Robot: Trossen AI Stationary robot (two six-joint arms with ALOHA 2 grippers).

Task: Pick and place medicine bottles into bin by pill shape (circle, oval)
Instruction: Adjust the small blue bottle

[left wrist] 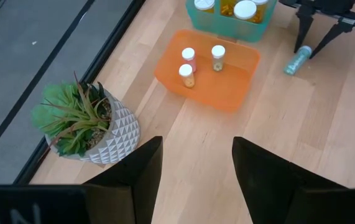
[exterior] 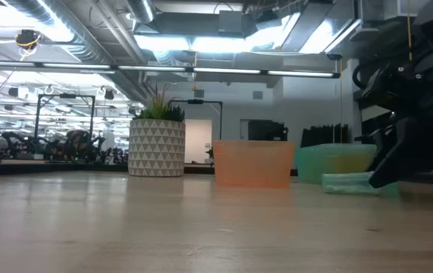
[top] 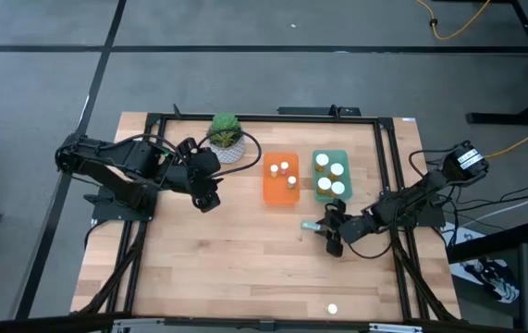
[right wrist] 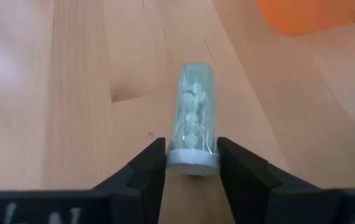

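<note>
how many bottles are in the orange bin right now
3. All stand upright in the orange bin: one and another toward the green bin, a third nearer the plant side. None looks hidden.

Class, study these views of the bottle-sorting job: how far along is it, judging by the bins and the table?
Done: three bottles stand in the orange bin and four in the green bin. In hand: the right gripper has its fingers either side of the cap of a green-tinted bottle lying on the table. Left: one white-capped bottle near the table's front edge. The left gripper waits beside the plant.
</note>
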